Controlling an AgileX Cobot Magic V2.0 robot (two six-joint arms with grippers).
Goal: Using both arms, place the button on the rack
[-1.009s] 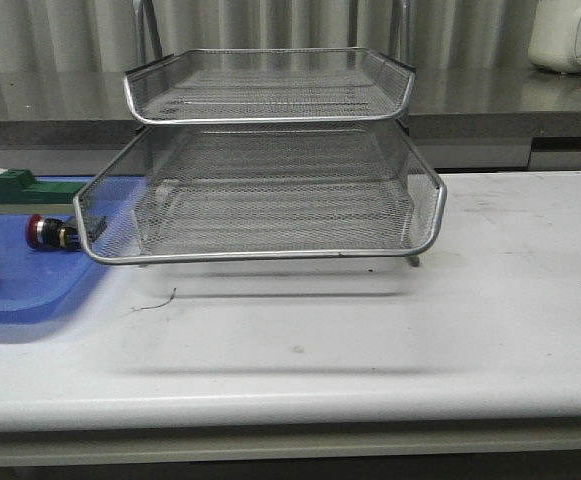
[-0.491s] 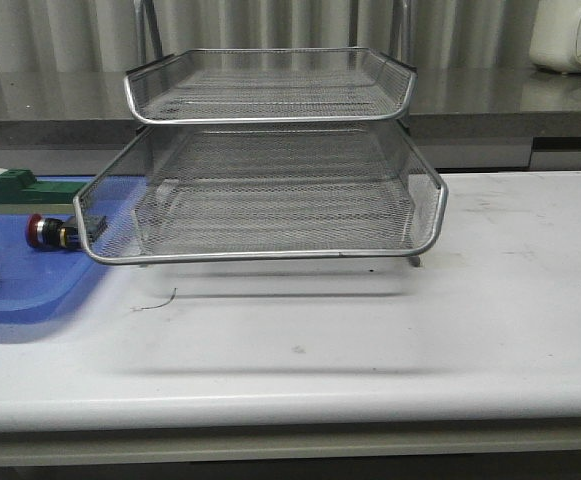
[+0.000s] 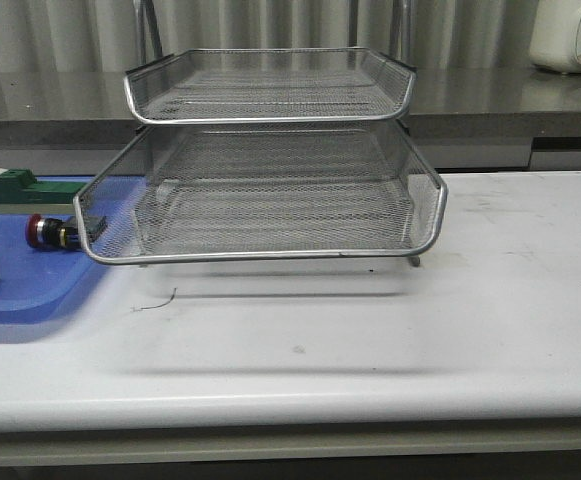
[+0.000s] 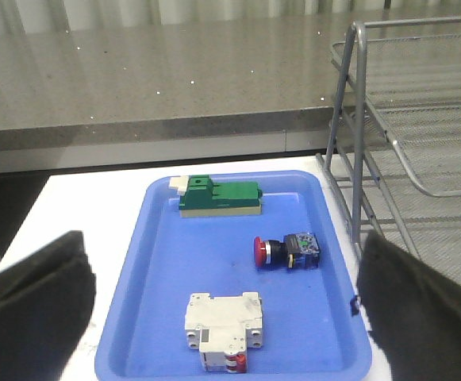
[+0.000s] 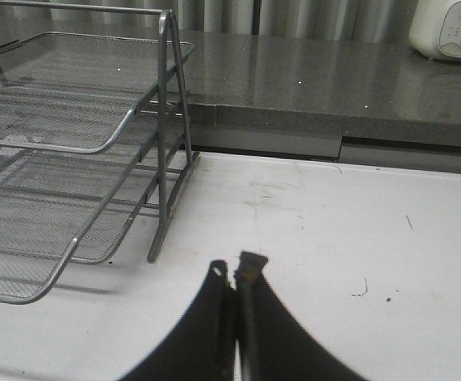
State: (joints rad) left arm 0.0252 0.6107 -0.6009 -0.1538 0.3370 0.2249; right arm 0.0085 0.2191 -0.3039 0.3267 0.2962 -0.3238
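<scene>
The rack point(image 3: 270, 160) stands in the middle of the white table point(image 3: 390, 330), its mesh tiers stepping forward toward me, chrome rims bright under the light. In the front view I can make out 2 tiers clearly, with a lower one hard to separate from the table.

Left of it lies a blue tray point(image 3: 20, 290), its right edge tucked under the rack's lower front corner. The button point(image 3: 48, 233) lies on its side in that tray, red cap pointing left, just beside the rack's rim. The left wrist view shows it better: button point(image 4: 286, 250) near the tray's right wall, apart from a green block point(image 4: 218, 198) toward the back and a white part point(image 4: 220, 321) toward the front.

The left gripper point(image 4: 230, 309) hangs above the tray point(image 4: 147, 333) with its jaws spread wide, 1 dark finger on each side of the picture, holding nothing.

The right gripper point(image 5: 234, 274) hovers over bare table to the right of the rack point(image 5: 79, 143), its 2 fingertips pressed together with nothing between them.

Neither arm shows in the front view.
</scene>
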